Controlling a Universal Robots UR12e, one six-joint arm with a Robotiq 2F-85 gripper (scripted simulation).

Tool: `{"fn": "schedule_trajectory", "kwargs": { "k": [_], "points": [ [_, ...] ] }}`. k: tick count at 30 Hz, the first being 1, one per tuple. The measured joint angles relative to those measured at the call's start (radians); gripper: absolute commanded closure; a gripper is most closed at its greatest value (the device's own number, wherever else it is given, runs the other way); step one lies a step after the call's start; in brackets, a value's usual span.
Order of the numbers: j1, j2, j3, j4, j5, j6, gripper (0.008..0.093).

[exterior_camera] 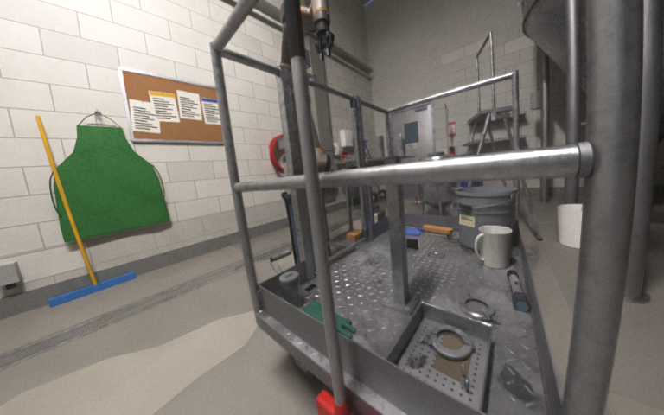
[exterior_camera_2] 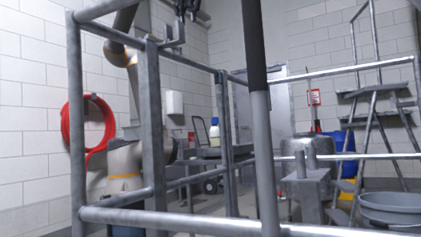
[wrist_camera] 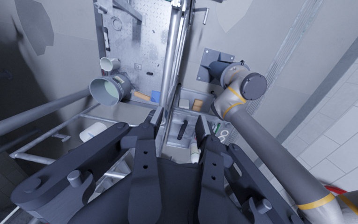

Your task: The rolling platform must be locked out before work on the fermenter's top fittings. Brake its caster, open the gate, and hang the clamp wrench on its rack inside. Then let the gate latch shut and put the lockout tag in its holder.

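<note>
The rolling platform (exterior_camera: 421,293) stands on the grey floor with railings around a tread-plate deck, and my gripper (exterior_camera: 323,49) hangs high above its top rail near the gate post, fingers partly open and holding nothing. Seen from the second side camera, the gripper (exterior_camera_2: 187,10) is just over a small metal bracket (exterior_camera_2: 174,34) on the top rail. The wrist camera looks straight down past the fingers (wrist_camera: 179,122) along the post (wrist_camera: 169,52) to the deck. A red caster brake (exterior_camera: 330,402) shows at the platform's near corner. A clamp ring (exterior_camera: 451,343) lies in a perforated tray.
The top rail (exterior_camera_2: 120,34) and upright post (exterior_camera_2: 152,120) sit directly below the gripper. On the deck stand a grey bucket (exterior_camera: 485,208) and a white mug (exterior_camera: 494,244). The arm's base (wrist_camera: 232,79) is beside the platform, with a tool tray (wrist_camera: 190,124) next to it.
</note>
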Motion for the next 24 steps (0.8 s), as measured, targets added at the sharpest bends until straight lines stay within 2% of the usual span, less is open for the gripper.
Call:
{"fn": "schedule_trajectory", "kwargs": {
  "k": [15,19,24],
  "points": [
    [-0.01,-0.008,0.012,-0.005,0.0,-0.01,0.0484],
    [-0.036,-0.027,0.042,-0.015,0.0,-0.037,0.0484],
    [-0.1,-0.072,0.111,-0.039,0.0,-0.101,0.0484]
  ]
}}
